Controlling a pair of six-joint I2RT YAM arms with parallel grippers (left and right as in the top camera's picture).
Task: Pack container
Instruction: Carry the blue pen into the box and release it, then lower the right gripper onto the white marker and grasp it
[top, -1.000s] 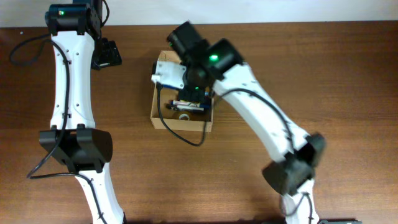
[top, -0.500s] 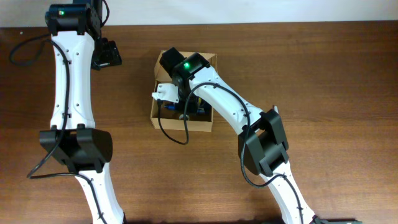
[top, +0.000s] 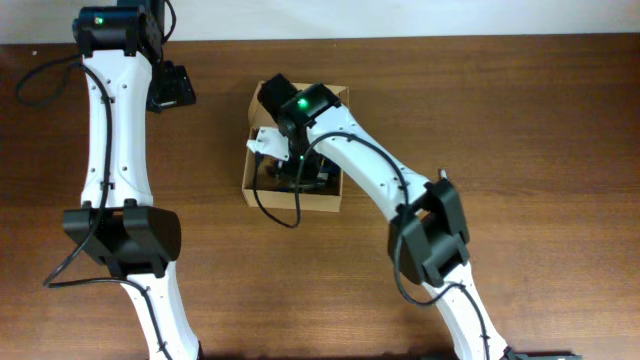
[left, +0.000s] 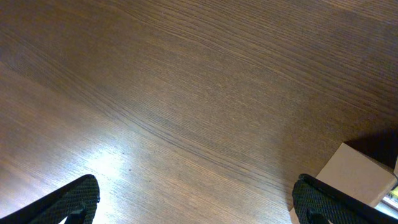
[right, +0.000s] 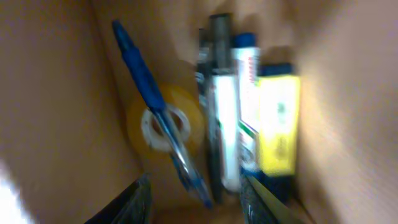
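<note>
Down inside the container (top: 318, 200), my right hand (right: 196, 204) hangs with its fingers (right: 138, 200) parted, pinching nothing; beneath it a blue pen (right: 140, 74) lies across a yellow tape roll (right: 186, 106), beside a white marker (right: 224, 124) and a yellow-labelled block (right: 278, 118), all blurred; the container sits mid-counter (top: 520, 120), lid flap open; my left hand (top: 170, 88) hovers well apart at the far left, fingers spread wide over the wood, the container's corner at its camera's edge.

Matt tan cardboard container (right: 56, 93), smooth grained wood table (left: 186, 93) with soft sheen, glossy blue plastic pen (right: 140, 74)
</note>
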